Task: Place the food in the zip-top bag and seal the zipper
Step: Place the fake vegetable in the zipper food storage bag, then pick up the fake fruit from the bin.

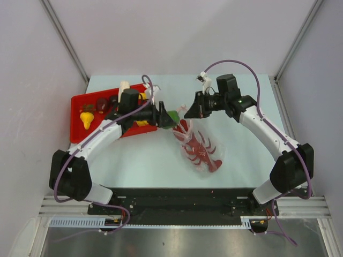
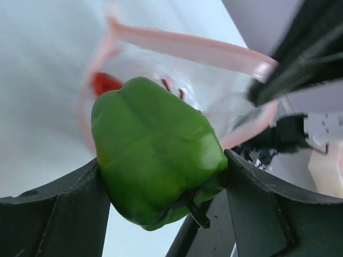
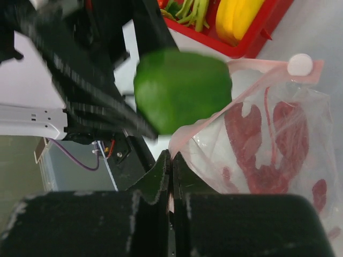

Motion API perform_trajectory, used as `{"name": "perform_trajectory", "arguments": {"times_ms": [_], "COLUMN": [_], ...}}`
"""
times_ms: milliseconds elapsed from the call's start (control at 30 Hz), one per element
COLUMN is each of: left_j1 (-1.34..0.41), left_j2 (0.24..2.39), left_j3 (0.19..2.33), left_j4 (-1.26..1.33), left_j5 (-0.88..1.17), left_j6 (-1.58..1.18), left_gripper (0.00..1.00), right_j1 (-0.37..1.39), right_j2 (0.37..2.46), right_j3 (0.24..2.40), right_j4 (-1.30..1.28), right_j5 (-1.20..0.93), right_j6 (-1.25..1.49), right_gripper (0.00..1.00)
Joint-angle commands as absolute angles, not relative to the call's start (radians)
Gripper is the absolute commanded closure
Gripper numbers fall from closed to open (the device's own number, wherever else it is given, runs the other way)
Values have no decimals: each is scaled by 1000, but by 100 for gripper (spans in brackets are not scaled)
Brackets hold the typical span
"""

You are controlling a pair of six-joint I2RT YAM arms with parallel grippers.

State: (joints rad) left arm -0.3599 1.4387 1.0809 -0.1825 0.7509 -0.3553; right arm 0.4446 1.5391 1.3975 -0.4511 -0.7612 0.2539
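Up close, the green bell pepper (image 2: 155,160) is gripped by the left gripper (image 2: 163,179) right at the mouth of the zip-top bag (image 3: 268,134), whose zipper (image 2: 187,48) edge is pinched by the clamped-shut right gripper (image 3: 171,160). Inside the bag the red lobster (image 1: 201,147) is seen. Loading's judged underway; next the pepper should be pushed in and released.

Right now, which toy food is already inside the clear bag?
The red lobster: it alone lies inside the bag. The green pepper hangs in the left gripper; the rest sit in the red tray.
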Motion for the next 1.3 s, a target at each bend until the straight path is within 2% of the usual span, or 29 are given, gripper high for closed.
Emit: {"name": "perform_trajectory", "arguments": {"times_ms": [0,167,233,267,300,333,367,400,567,833,900,1067,1267], "left_j1": [-455,-518,-538,-540,-540,-540,-538,-535,-448,-177,-96,45,187], "left_j2": [1405,1492,1523,1529,1534,1523,1513,1500,1392,1312,1319,1350,1529], "left_j3": [1088,1135,1172,1178,1184,1184,1181,1175,1187,1331,1330,1327,1365], "left_j4": [-49,-73,-121,-136,-143,-147,-150,-149,-161,-423,-462,-534,-502], "left_j5": [779,821,822,825,806,776,750,729,767,727,680,343,183], "left_j6": [-308,-296,-250,-249,-250,-253,-252,-249,-250,-156,-120,-9,43], "left_gripper": [67,65,57,48,28,20,7,1,0,0,1,4,5], "right_j1": [460,468,468,468,469,466,466,460,437,376,371,367,367], "right_j2": [1482,1473,1462,1460,1454,1451,1448,1444,1427,1425,1427,1433,1443], "right_j3": [1428,1430,1428,1427,1425,1424,1422,1420,1410,1397,1396,1388,1379], "right_j4": [-358,-328,-316,-311,-307,-308,-308,-310,-322,-299,-298,-310,-310], "right_j5": [-807,-815,-821,-824,-825,-827,-830,-831,-841,-888,-891,-893,-893], "right_j6": [316,356,368,374,379,382,390,391,390,410,402,377,356], "right_gripper": [100,100,100,100,100,100,100,100,100,100,100,100,100]}}
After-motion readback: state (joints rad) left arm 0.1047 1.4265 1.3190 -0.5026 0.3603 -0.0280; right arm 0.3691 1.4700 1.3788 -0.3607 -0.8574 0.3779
